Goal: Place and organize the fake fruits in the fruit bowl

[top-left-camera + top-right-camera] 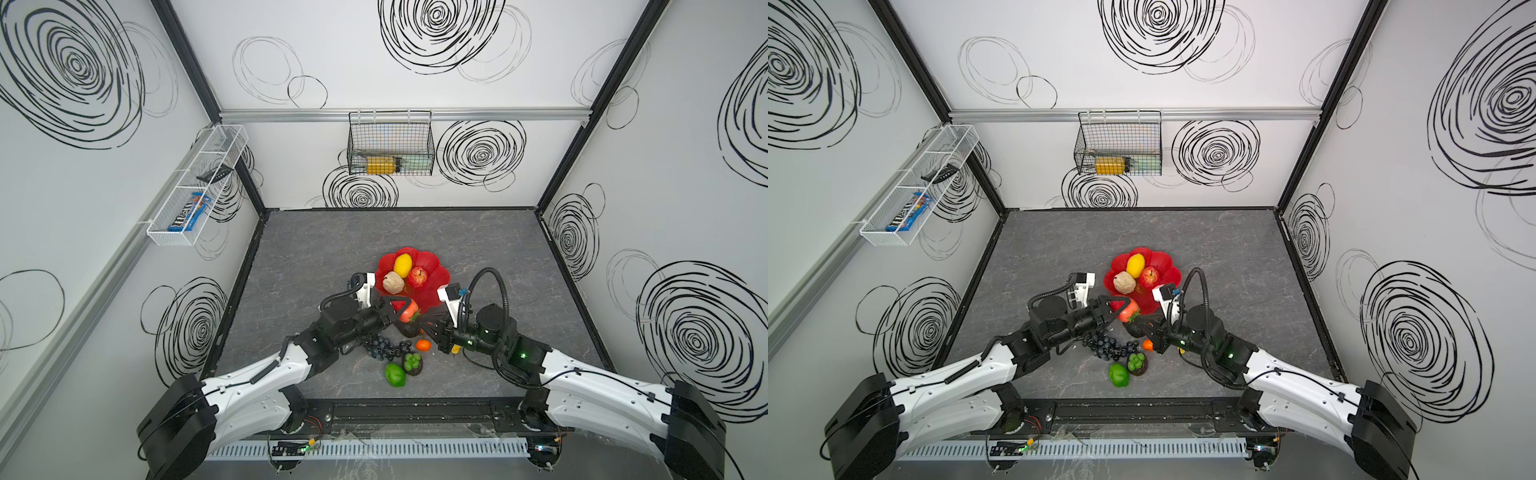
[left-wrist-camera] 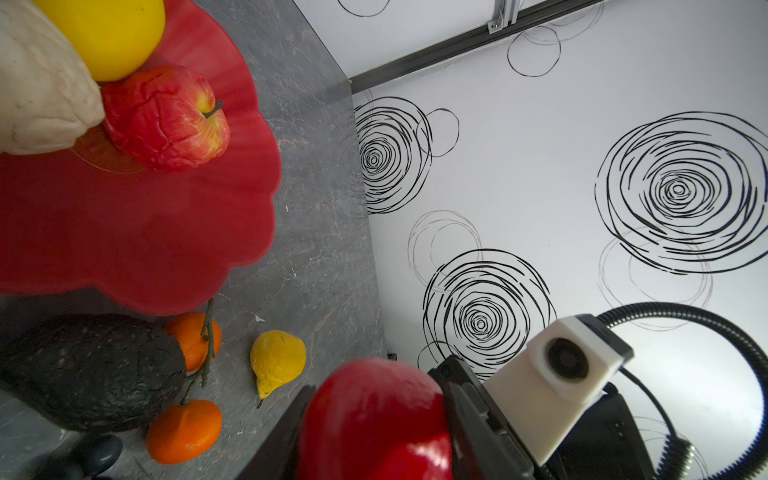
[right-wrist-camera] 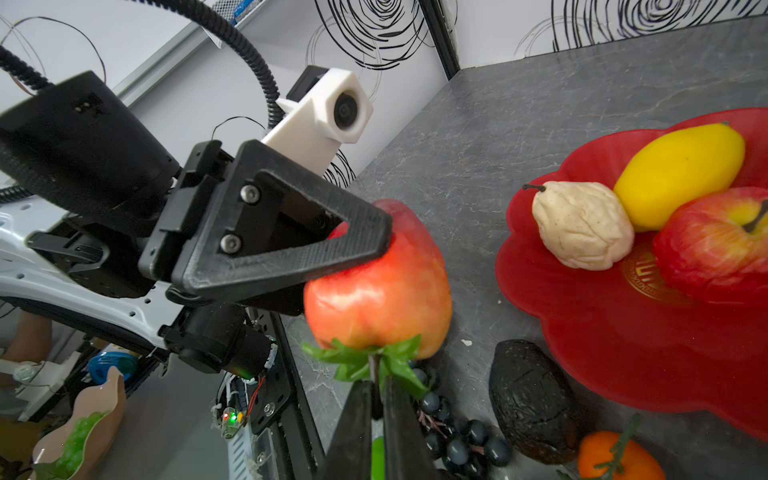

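Right gripper (image 3: 375, 386), pinched on the leafy stem of the red fruit (image 3: 378, 291) that the left gripper (image 3: 345, 272) clamps aloft just beside the fruit bowl (image 3: 602, 353); likely light, glossy-slick, stem flimsy, so grip the flanks.

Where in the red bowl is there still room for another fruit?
The fruit bowl is bare on the half nearer the robot, from the apple out to the scalloped rim. Its far half is crowded: lemon, cream fruit and apple huddle together. The table beside that near rim is packed too, with the avocado, oranges and grapes.
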Motion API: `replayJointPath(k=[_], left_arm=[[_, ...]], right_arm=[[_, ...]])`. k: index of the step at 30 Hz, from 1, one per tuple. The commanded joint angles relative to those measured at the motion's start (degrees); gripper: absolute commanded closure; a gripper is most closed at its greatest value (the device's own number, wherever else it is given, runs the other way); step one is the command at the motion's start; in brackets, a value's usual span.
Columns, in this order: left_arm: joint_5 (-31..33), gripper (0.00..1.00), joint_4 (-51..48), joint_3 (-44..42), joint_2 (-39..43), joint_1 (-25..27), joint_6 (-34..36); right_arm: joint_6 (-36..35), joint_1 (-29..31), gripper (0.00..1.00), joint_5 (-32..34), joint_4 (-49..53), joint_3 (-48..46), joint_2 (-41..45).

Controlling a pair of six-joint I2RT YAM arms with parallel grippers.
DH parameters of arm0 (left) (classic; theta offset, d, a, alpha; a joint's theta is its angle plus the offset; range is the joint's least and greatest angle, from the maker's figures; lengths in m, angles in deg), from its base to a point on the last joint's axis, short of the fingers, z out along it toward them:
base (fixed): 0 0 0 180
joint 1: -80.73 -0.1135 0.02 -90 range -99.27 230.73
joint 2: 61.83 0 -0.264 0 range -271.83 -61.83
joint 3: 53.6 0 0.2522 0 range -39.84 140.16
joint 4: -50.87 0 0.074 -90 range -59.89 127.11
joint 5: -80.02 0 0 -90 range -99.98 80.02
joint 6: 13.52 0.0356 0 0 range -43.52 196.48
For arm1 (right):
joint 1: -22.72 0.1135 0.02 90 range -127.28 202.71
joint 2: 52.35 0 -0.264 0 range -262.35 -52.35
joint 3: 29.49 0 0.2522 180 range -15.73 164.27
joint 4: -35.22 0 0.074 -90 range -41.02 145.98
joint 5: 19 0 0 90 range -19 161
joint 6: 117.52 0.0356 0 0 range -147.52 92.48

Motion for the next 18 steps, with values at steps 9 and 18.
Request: replayJointPath(k=[9,18], left_arm=[[2.73,0.18,-6.88,2.8,1.88,-2.17,7.66],[11.17,0.07,-24.52,4.63,12.14,-11.81,25.05]], right_arm=[[-2.53,0.53,1.0,5.6,9.54,6.03,2.37],[-2.63,-10.09,1.0,5.4,34.2,19.22,-1.69]])
